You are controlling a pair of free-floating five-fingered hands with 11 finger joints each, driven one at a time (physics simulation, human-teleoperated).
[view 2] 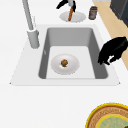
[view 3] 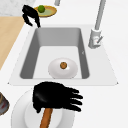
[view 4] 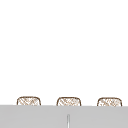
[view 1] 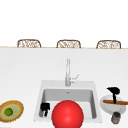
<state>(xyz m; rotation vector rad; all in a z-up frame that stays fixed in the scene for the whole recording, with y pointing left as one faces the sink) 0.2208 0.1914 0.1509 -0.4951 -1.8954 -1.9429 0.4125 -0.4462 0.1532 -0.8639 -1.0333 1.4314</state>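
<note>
Baguette-like brown stick point(view 1: 115, 101) lies across a white plate point(view 1: 106, 106) at the right of the front view, on the counter beside the sink point(view 1: 40, 100). Directly over it hangs the right hand point(view 1: 113, 91), only its thumb pointing down at the stick; in the right side view, low in the frame, that hand point(view 3: 53, 97) holds its palm over the stick's point(view 3: 45, 119) upper end, its fingers spread off to the right, and whether it truly touches cannot be told. Just below the plate in the front view stands a small dark jar point(view 1: 116, 117), also seen at the top of the left side view point(view 2: 92, 13). Inside the basin, a white dish point(view 2: 65, 64) with a small brown lump point(view 2: 64, 62) sits on the sink floor. The left hand point(view 1: 45, 108) hovers at the sink's lower left corner, fingers curled downward and holding nothing. Further left on the counter rests a yellow-rimmed bowl point(view 1: 13, 110) with a green fruit point(view 1: 8, 111) in it. A large red sphere point(view 1: 67, 114) covers the front of the basin, bottom centre. The faucet point(view 1: 68, 73) rises behind the sink.
</note>
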